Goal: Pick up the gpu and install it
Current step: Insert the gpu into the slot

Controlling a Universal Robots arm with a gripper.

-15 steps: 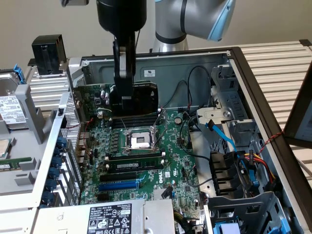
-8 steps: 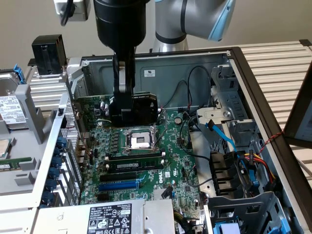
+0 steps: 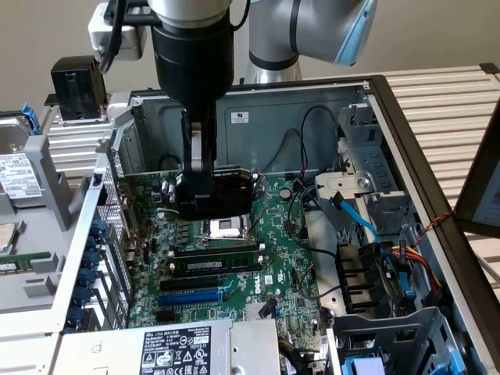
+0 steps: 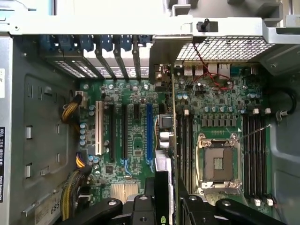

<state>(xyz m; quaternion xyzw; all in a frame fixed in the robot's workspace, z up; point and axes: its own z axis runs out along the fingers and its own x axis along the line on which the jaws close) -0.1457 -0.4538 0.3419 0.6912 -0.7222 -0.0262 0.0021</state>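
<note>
- The open computer case point(image 3: 375, 86) takes up most of the exterior view, lying on its side with its grey metal walls running from upper middle to the exterior view's right edge.
- The big green motherboard point(image 3: 273, 266) point(image 4: 131, 140) covers the case floor, from the middle of the exterior frame down to lower centre.
- The robot arm point(image 3: 297, 31), silver with a pale blue joint cover, enters at the top of the exterior frame. Its black wrist hangs straight down at upper centre-left.
- A power supply point(image 3: 180, 348) with a black-and-white label sits along the bottom edge, left of centre.
- The gripper point(image 3: 207, 199) point(image 4: 164, 208) hangs over the board just left of the exterior frame's centre. Its jaws are clamped on the gpu, one black finger point(image 4: 140, 206) on each face of the card.
- The gpu point(image 3: 234, 191) point(image 4: 162, 168) is in that grip, standing on edge with its black shroud facing the exterior camera. It is raised above the motherboard and sits in no slot. In the wrist view it shows edge-on, its line running between the blue slot and the CPU socket.
- The CPU socket point(image 3: 223, 228) point(image 4: 218, 161), a bare silver frame, lies directly under the card, its upper part hidden by it in the exterior view.
- The blue slot point(image 3: 191, 297) point(image 4: 149, 133) lies toward lower centre-left, well apart from the card.
</note>
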